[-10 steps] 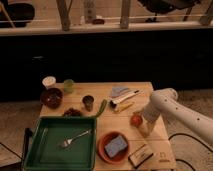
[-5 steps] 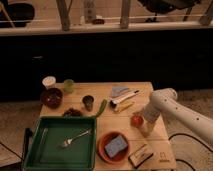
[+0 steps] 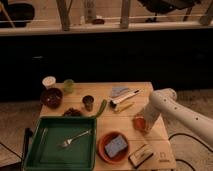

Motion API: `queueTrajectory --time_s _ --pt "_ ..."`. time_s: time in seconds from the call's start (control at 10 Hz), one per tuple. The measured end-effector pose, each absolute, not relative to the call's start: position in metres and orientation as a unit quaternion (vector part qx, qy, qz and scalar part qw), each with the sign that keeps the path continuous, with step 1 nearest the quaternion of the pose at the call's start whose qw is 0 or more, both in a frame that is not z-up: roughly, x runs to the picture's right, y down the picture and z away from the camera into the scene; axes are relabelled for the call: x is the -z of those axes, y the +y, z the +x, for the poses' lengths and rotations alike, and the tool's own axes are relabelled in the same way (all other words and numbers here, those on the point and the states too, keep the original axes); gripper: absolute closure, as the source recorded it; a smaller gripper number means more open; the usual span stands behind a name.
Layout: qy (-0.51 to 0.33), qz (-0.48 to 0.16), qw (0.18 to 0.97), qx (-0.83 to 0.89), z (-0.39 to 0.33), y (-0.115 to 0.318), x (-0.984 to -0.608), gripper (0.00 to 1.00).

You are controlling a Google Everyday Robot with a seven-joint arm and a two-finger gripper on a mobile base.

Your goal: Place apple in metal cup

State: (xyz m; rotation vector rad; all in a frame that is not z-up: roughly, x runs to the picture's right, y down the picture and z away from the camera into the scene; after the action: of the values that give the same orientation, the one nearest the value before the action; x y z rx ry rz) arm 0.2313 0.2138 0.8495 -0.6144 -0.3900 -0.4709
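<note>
The apple [image 3: 138,121], small and orange-red, lies on the wooden table [image 3: 150,90] toward its right side. My gripper [image 3: 143,123] is down at the apple, reaching in from the right at the end of the white arm [image 3: 172,107] and partly covering the fruit. The metal cup [image 3: 88,102], small and dark, stands upright near the table's middle, well to the left of the apple and apart from the gripper.
A green tray [image 3: 37,150] with a fork [image 3: 75,138] fills the front left. An orange bowl [image 3: 103,148] holds a blue sponge. A white cup [image 3: 48,81], green cup [image 3: 68,85], dark bowl [image 3: 51,97], grapes [image 3: 73,112], a brush [image 3: 125,97] and a cloth [image 3: 119,91] stand further back.
</note>
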Motion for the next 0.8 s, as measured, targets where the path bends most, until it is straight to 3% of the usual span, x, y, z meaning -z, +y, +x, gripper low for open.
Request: queueTrajectory --time_s 0.1,0.3,0.8 --pt "-0.189 -0.299 0.907 0.229 0.231 0.215 -0.85 0.29" --pt "-0.186 -0.297 0.908 0.228 0.238 0.216 -0.846 0.44" --pt "-0.177 -0.295 0.911 0.229 0.24 0.201 -0.829 0.93"
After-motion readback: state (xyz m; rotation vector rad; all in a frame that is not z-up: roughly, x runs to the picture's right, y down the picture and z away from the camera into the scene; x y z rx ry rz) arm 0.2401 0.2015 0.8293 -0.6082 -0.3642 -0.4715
